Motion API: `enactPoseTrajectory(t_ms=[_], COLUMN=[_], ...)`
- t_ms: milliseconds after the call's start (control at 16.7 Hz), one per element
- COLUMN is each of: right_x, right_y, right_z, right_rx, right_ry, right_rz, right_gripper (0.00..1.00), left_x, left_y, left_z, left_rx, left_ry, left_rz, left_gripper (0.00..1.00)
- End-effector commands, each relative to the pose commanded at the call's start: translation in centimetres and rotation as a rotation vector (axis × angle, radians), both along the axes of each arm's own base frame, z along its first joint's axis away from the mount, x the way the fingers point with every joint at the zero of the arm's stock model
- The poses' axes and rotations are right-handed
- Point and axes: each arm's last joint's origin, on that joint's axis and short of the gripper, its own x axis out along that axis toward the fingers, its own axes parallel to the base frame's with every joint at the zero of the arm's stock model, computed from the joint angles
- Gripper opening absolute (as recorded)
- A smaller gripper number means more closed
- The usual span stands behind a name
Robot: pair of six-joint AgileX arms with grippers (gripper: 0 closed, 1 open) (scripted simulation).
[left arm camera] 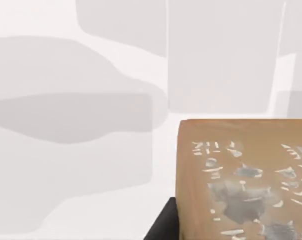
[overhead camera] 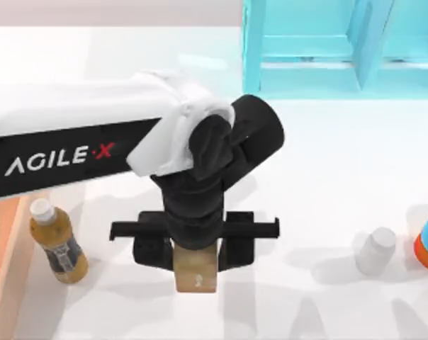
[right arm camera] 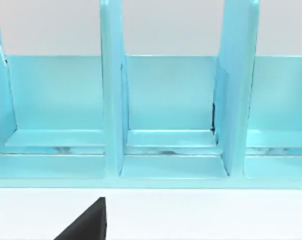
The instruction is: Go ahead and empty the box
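Holding a small tan cube (overhead camera: 196, 267) clenched between its jaws, my left gripper (overhead camera: 195, 244) stands over the white table (overhead camera: 327, 177); the box (overhead camera: 5, 248) lies at the table's left edge, the bottle (overhead camera: 56, 241) just beside it.

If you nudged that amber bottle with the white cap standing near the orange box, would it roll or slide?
The amber bottle with the white cap stands upright on the white table, so it would probably slide. It looks like light plastic, so even a gentle push may send it off.
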Motion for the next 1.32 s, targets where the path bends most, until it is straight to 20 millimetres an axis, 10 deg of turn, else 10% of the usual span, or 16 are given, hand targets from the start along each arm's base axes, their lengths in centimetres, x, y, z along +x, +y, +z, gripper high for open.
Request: enactPoseTrajectory(t_ms=[840, 1320], right_x=[0.0, 0.0], right_y=[0.0, 0.0], right_z=[0.0, 0.0], right_rx=[0.000, 0.000], right_ry=[0.000, 0.000], right_rz=[0.000, 0.000], right_gripper=[1.00, 1.00], left_x=[0.0, 0.0], left_y=[0.0, 0.0], left_z=[-4.5, -4.5], left_rx=[0.000, 0.000], left_ry=[0.000, 0.000], left_rz=[0.000, 0.000], left_gripper=[0.00, 0.60])
